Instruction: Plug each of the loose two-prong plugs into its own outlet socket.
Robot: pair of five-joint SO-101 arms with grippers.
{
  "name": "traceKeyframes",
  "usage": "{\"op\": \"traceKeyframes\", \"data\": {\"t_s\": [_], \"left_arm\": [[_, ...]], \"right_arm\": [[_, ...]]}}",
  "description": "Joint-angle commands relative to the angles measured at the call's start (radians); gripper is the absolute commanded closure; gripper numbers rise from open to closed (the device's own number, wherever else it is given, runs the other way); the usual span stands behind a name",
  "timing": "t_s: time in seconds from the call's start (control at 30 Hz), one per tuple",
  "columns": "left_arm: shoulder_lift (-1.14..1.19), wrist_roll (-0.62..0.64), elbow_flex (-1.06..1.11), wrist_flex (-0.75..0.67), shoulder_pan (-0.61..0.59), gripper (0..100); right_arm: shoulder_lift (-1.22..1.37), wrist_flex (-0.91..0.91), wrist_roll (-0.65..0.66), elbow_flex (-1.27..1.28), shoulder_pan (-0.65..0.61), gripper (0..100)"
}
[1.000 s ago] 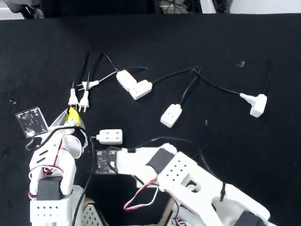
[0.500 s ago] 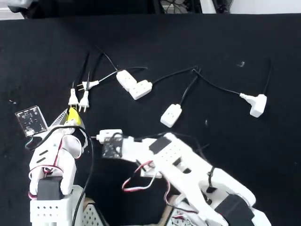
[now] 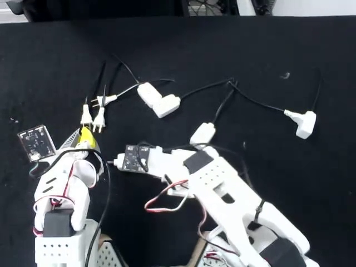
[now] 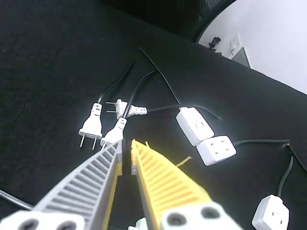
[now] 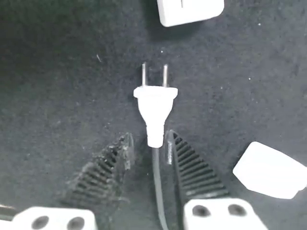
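Three loose white two-prong plugs lie close together at the left: one, a second and a third. My left gripper, grey and yellow, is shut and holds nothing, its tips right in front of the nearest plug. The right arm reaches left across the table. Its wrist board covers a white socket whose end sticks out. My right gripper is open, its fingers astride the cord end of a white plug. That plug's prongs point at a white socket.
A joined pair of white sockets lies beyond the plugs. Another socket sits by the right arm, and a white angled piece lies far right. Black cords cross the mat. A small circuit board lies at the left edge.
The right arm has swung away from the table's front edge and now covers the white socket near the left arm. The left arm has not moved.
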Motion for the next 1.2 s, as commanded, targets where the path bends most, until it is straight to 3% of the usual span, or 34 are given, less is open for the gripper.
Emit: {"op": "traceKeyframes", "data": {"t_s": [0.0, 0.3, 0.43, 0.6, 0.83, 1.17], "left_arm": [[0.003, 0.006, -0.01, -0.02, -0.002, 95], [0.003, 0.006, -0.01, -0.02, -0.002, 95], [0.003, 0.006, -0.01, -0.02, -0.002, 95], [0.003, 0.006, -0.01, -0.021, -0.002, 95], [0.003, 0.006, -0.01, -0.023, -0.002, 95], [0.003, 0.006, -0.01, -0.021, -0.002, 95]], "right_arm": [[-0.033, 0.009, 0.011, -0.041, 0.021, 88.1], [-0.025, -0.021, 0.049, 0.033, 0.028, 88.1], [-0.025, -0.13, 0.06, 0.097, 0.086, 88.0], [-0.042, -0.127, 0.057, 0.094, 0.115, 88.1], [-0.143, 0.031, -0.009, 0.058, -0.009, 88.1], [-0.151, -0.084, -0.02, 0.137, -0.015, 88.1]]}}
